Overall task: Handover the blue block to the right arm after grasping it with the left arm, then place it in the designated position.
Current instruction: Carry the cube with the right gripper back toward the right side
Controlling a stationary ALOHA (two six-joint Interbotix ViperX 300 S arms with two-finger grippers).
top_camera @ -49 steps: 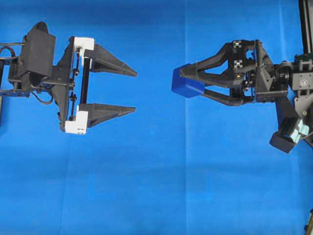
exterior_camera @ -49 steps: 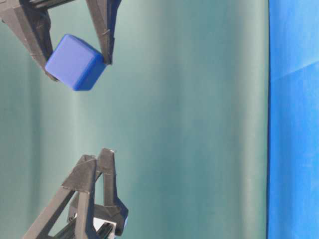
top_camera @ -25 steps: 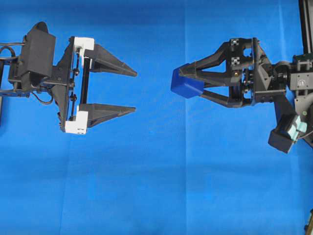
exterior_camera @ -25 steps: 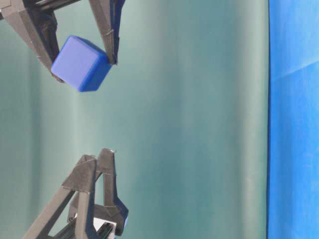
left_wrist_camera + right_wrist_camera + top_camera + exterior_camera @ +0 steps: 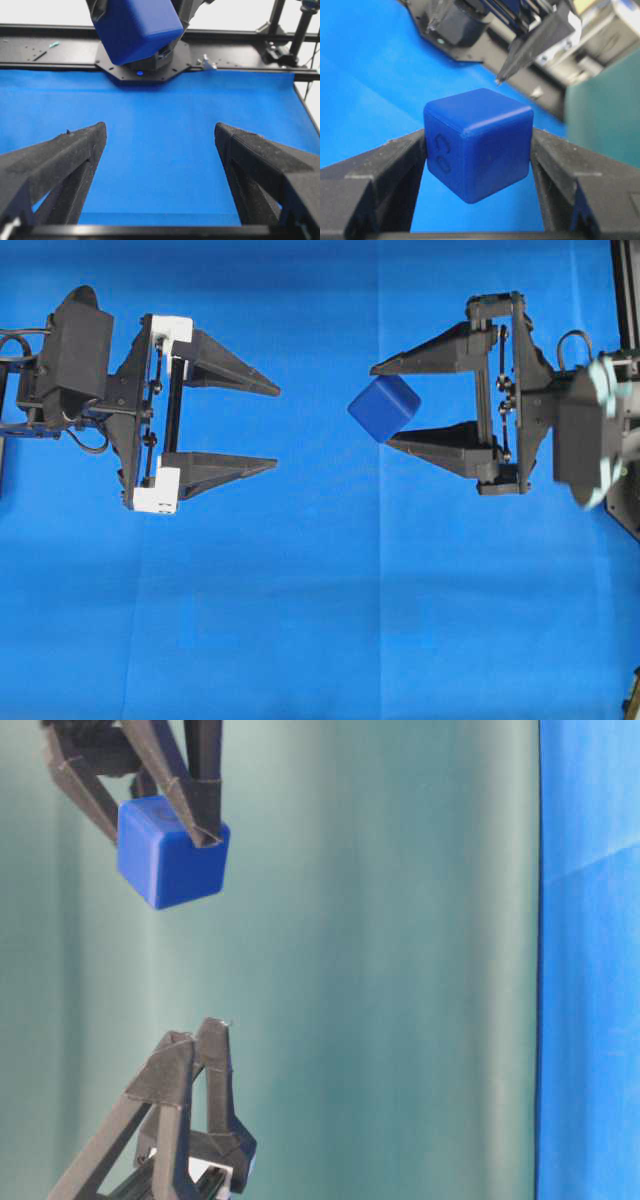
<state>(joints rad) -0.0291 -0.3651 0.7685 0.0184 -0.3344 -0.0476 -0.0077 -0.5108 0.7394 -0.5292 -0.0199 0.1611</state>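
Closest in the right wrist view, the blue block (image 5: 477,142) is a small, dark royal-blue cube with rounded edges and a raised mark on one side. It has no long axis; it sits turned, one corner edge facing the camera. The right claw (image 5: 388,406) is clamped on it at the fingertips, holding it in the air above the blue cloth (image 5: 320,620), toward the table's right edge. Farther off, facing it, the left claw (image 5: 277,427) stands spread wide, holding nothing, well apart from the block.
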